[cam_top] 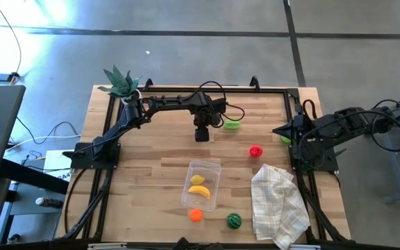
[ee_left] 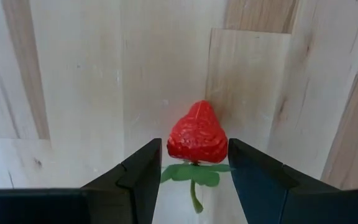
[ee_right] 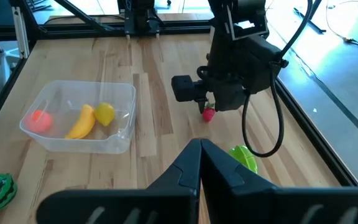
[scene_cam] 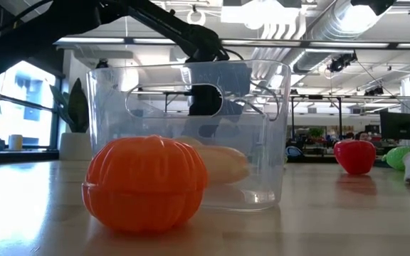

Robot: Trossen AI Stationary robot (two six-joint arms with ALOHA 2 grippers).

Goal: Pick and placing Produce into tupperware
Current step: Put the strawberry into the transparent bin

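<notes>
A: Left wrist view: the left gripper [ee_left: 194,165] has its fingers [ee_left: 138,171] on either side of a red strawberry [ee_left: 196,132], closed on it or nearly so. The green leaf [ee_left: 191,175] sits between the tips. From the right wrist view the strawberry [ee_right: 209,114] hangs just under the gripper, close above the table [cam_top: 158,139], toward the far edge.

B: Grip looks shallow?

A: Likely. The tips hold the leaf end, and most of the berry pokes out past them. It could slip or swing loose on the carry.

B: And the tub?

A: The tub [cam_top: 203,183] sits toward the near edge, about mid-table, with the banana [cam_top: 199,190] and lemon [cam_top: 198,180] inside. The orange [cam_top: 196,214] lies just outside its near wall, and the watermelon [cam_top: 234,221] is near that, beside the cloth [cam_top: 278,201].

B: So a drop could bounce off the rim.

A: Yes, or land on the banana and roll out. A low approach could also shove the light tub.

B: Right arm?

A: The right gripper [ee_right: 199,155] waits at the right edge with its jaws closed and empty. A green piece [ee_right: 244,157] lies just past it.
</notes>
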